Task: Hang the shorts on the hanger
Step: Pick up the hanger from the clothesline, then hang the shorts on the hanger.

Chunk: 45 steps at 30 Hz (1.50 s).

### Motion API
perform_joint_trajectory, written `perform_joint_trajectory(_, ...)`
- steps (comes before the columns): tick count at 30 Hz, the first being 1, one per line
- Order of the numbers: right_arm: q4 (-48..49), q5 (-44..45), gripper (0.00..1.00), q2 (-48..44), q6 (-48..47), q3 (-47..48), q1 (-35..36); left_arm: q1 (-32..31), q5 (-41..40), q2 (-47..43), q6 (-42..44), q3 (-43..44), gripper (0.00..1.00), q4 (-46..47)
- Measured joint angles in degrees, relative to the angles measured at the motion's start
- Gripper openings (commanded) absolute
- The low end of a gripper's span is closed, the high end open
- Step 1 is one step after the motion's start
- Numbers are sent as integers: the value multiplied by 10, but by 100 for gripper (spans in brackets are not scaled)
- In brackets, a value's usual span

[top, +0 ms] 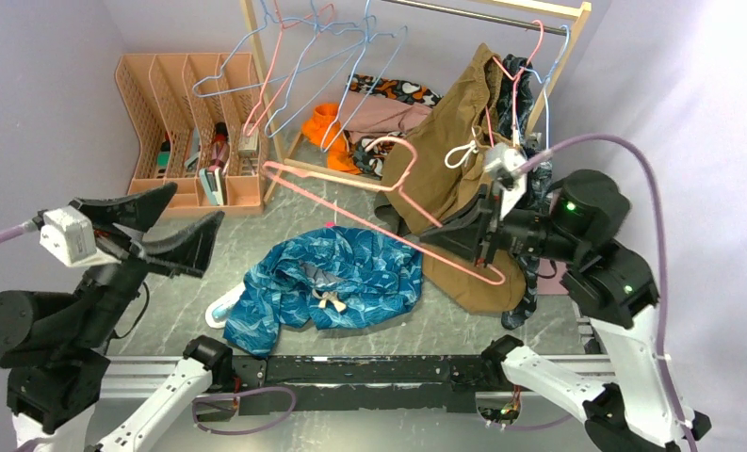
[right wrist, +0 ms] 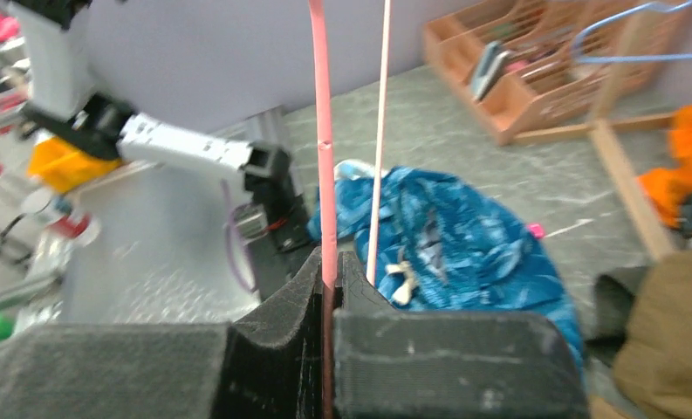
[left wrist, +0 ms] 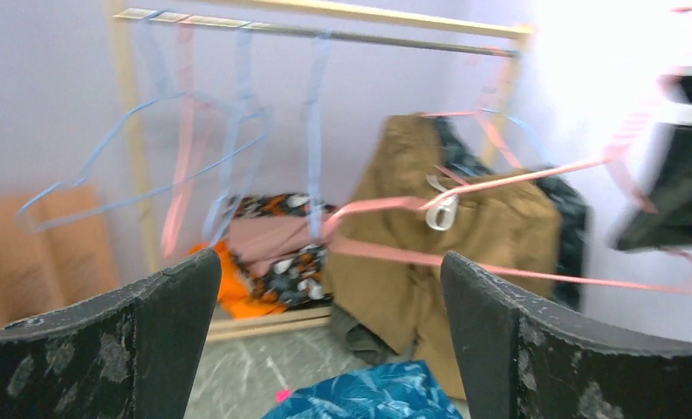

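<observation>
**Pink wire aloft, teal cloth waiting below**

Grey marbled bench (top: 284, 202) under everything. Wooden rack (top: 252, 56) along the far edge, tan-brown shorts (top: 454, 141) draped there. Crumpled at the bench's front middle, the shorts (top: 350, 273): teal leaf print, waistband apparently toward the near side, not yet on anything, touched by neither arm. Held slantwise above and just behind them, the hanger (top: 379, 223), hook pointing toward the rack. One lower corner of it pinched in the right pincer (top: 490, 252), pressed together on the thin wire. Off to the left and raised clear of the cloth, the left pincer (top: 174, 226), spread wide and holding nothing. Smallest of all, the cream drawstring (top: 330, 301), knotted at the waistband.

Step in hand, by the look of it: taking hold of the hanger with the free left arm. For fetching the shorts afterwards:
- Come down on the waistband edge or a leg hem, not the heaped middle.
- Take a clean fold, not a bunch.
- Keep the hanger steady, with an open span of bar facing the cloth.
- Lift high enough to let the fabric hang free before draping it over the bar.
- Watch for the drawstring snagging on the wire.
</observation>
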Motion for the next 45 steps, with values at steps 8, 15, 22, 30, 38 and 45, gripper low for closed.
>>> perform_joint_trajectory(8,61,-119,0,47,4,-139,3,0,349,59,63,56,99,3)
perform_joint_trajectory(15,97,-130,0,63,-27,-173,49,0,485,121,100,14,98,-10)
perform_joint_trajectory(22,127,-133,0,73,-63,-168,118,0,535,149,122,-26,87,-24)
perform_joint_trajectory(30,134,-113,0,97,-80,-168,135,-7,554,148,140,-68,64,-35)
perform_joint_trajectory(38,170,-108,0,95,-74,-196,136,-9,559,150,163,-105,37,-58)
perform_joint_trajectory(45,173,-104,9,95,-66,-210,137,-9,565,153,166,-126,7,-54)
